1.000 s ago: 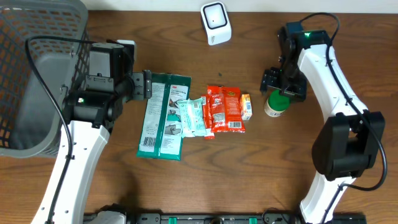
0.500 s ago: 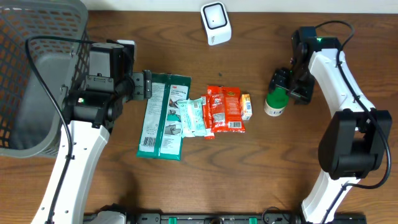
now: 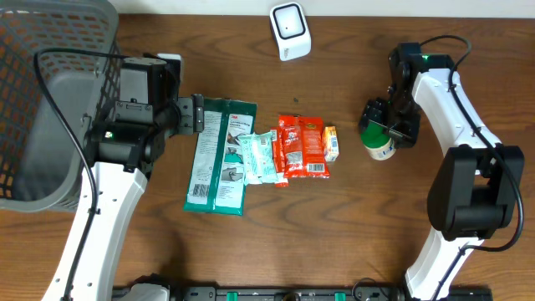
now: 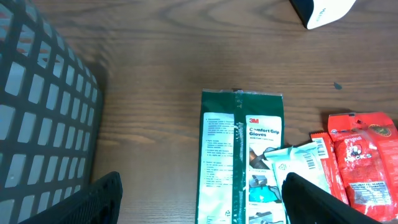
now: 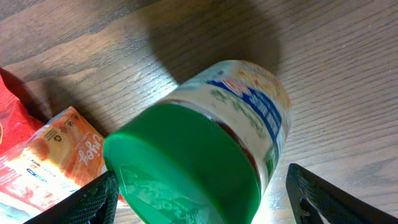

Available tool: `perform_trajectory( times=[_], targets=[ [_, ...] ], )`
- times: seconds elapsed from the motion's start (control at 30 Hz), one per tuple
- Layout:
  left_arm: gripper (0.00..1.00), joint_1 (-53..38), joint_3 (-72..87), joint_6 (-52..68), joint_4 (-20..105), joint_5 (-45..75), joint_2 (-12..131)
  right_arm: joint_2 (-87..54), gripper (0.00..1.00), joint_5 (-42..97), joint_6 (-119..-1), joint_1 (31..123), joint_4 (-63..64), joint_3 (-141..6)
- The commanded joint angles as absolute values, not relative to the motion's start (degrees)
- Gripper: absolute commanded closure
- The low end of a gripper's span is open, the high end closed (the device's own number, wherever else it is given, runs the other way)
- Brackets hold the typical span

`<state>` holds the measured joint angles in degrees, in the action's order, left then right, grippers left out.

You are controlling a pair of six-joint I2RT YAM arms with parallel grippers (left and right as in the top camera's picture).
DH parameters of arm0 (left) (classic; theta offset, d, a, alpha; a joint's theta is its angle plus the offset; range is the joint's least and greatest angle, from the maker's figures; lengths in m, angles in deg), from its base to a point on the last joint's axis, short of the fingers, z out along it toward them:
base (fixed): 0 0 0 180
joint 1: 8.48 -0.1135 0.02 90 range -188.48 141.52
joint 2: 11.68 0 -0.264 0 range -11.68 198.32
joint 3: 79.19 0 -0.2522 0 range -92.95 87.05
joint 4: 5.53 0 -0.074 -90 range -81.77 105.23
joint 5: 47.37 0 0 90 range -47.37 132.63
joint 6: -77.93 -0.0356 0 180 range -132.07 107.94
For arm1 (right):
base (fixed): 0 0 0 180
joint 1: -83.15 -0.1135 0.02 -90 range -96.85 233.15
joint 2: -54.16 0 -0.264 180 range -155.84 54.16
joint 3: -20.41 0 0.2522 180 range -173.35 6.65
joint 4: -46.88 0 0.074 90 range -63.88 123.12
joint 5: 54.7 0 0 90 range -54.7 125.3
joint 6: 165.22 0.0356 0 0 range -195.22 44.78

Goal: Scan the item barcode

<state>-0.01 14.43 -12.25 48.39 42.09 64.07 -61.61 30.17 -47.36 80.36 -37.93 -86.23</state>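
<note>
A white jar with a green lid (image 3: 381, 148) stands right of the row of items. My right gripper (image 3: 381, 125) hangs just above it, open. In the right wrist view the green lid (image 5: 186, 165) fills the space between the two black fingers (image 5: 87, 202), with a gap showing on the right side. The white barcode scanner (image 3: 290, 31) stands at the table's far edge. My left gripper (image 3: 198, 114) is open over the top end of a green 3M glove pack (image 4: 239, 155), holding nothing.
Beside the glove pack lie a white and teal packet (image 3: 259, 156), red snack packets (image 3: 303, 146) and a small orange box (image 3: 331, 142). A grey mesh basket (image 3: 50, 92) fills the left side. The scanner's corner (image 4: 323, 9) shows in the left wrist view.
My right gripper has moved right and come over the jar's lid. The jar sits slightly further right than before. The left arm has not moved.
</note>
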Motion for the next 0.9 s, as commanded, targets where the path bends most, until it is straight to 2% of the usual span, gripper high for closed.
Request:
perform_trajectory(
  times=[0.0, 0.47, 0.57, 0.87],
  targets=[
    [0.17, 0.0, 14.3, -12.0, 48.5, 42.4, 64.3, -60.4, 0.19, 31.5, -48.7, 80.6, -38.2, -87.3],
    [0.18, 0.0, 14.3, -12.0, 48.5, 42.4, 64.3, -55.5, 0.16, 35.3, -56.7, 82.8, -40.0, -87.3],
    [0.18, 0.0, 14.3, -12.0, 48.5, 42.4, 64.3, -55.3, 0.10, 35.3, -59.4, 83.6, -39.9, -87.3],
    [0.18, 0.0, 14.3, -12.0, 48.5, 42.4, 64.3, -55.4, 0.10, 33.3, -63.6, 83.4, -40.4, -86.8]
  ],
)
